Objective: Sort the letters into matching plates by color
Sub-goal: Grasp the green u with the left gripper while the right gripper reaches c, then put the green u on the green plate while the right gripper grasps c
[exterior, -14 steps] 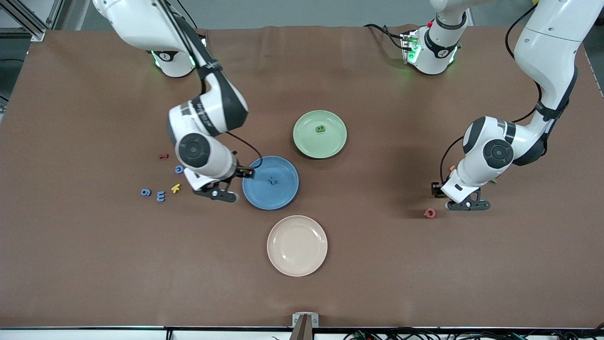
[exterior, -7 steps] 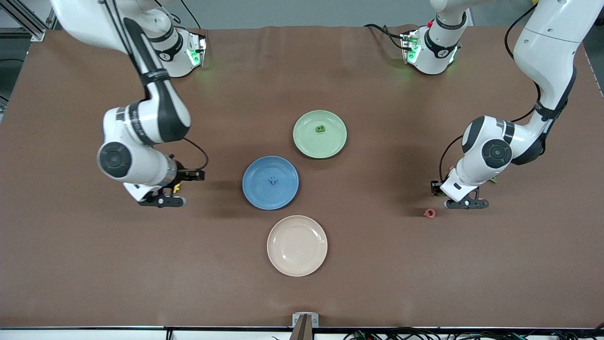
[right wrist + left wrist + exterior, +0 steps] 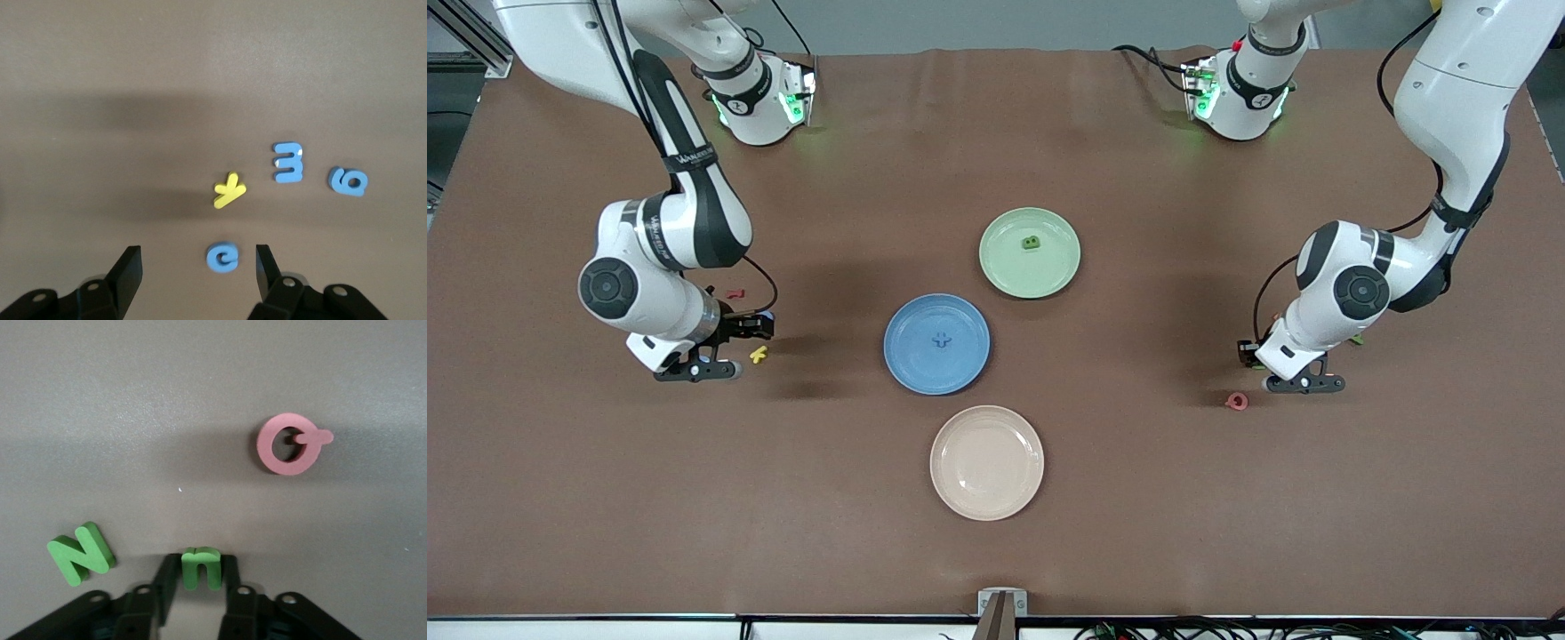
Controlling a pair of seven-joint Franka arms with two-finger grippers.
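A: Left gripper (image 3: 197,570), low at the left arm's end of the surface (image 3: 1138,498): fingers closing on a green letter n (image 3: 201,567), across its flat sides. Probably so it lifts level.

B: Neighbours?

A: A green N (image 3: 81,553) just beside it, a red Q (image 3: 291,443) a little apart. The red one likely stays put; no plate matches it.

B: Right gripper (image 3: 197,267)?

A: Over the cluster at the right arm's end, fingers spread and empty, straddling a blue c (image 3: 222,257). A yellow k (image 3: 229,190), a blue 3 (image 3: 288,162) and a blue 6 (image 3: 347,181) lie near.

B: Plates?

A: Mid-surface. The blue plate (image 3: 911,369) holds a blue plus (image 3: 940,339); the green plate (image 3: 1005,271) holds one green piece (image 3: 1030,242). A beige plate (image 3: 986,462) sits nearest the camera. All pieces are chunky, matte, foam-like.
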